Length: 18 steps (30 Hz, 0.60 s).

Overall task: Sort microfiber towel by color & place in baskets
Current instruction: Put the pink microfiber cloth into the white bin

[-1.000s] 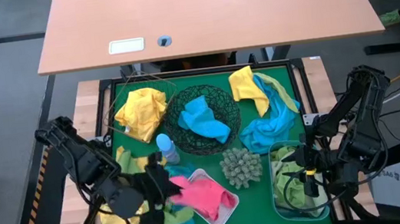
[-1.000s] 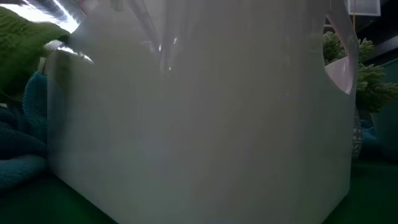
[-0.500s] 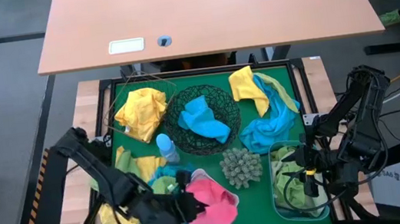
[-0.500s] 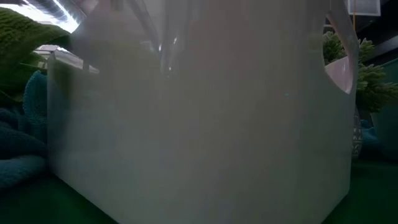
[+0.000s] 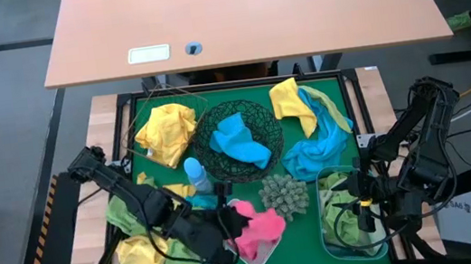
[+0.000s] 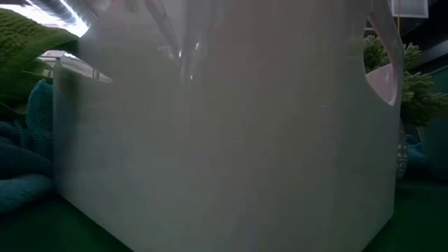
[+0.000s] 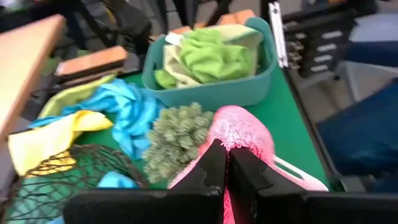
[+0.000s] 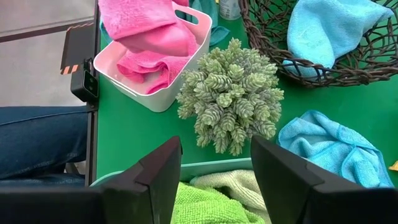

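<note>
Holding a soft pink microfiber towel (image 5: 262,226) clenched in the left gripper (image 5: 227,227) over the white rectangular plastic tub (image 5: 254,259), awaiting release into it; idling the released right gripper (image 5: 358,210) above the translucent blue rectangular tub (image 5: 330,240).

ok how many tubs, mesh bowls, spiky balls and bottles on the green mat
white tub: 1
blue tub: 1
mesh bowl: 1
spiky ball: 1
bottle: 1
total: 5
</note>
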Each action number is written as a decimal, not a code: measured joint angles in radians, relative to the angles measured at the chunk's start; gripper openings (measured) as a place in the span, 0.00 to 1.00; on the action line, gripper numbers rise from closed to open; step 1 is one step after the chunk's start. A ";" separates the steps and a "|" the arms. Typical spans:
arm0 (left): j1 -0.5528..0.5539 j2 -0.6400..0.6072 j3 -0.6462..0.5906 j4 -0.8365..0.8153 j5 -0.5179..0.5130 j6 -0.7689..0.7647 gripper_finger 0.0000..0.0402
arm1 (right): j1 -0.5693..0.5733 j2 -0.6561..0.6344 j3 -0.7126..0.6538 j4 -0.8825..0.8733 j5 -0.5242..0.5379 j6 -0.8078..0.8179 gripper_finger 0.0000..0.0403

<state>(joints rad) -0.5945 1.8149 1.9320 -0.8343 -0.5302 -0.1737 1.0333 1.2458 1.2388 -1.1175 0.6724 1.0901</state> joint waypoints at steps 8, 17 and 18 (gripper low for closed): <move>0.021 0.008 0.000 -0.005 0.120 -0.034 0.00 | 0.000 0.000 0.000 0.000 0.000 0.000 0.48; 0.002 0.086 0.000 -0.102 0.138 -0.084 0.00 | 0.000 0.000 0.000 0.000 0.001 0.000 0.48; 0.005 0.095 0.000 -0.126 0.140 -0.085 0.00 | 0.000 0.000 0.000 0.000 0.001 0.000 0.48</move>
<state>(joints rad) -0.5894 1.9103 1.9319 -0.9602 -0.3897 -0.2588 1.0332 1.2461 1.2385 -1.1175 0.6731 1.0897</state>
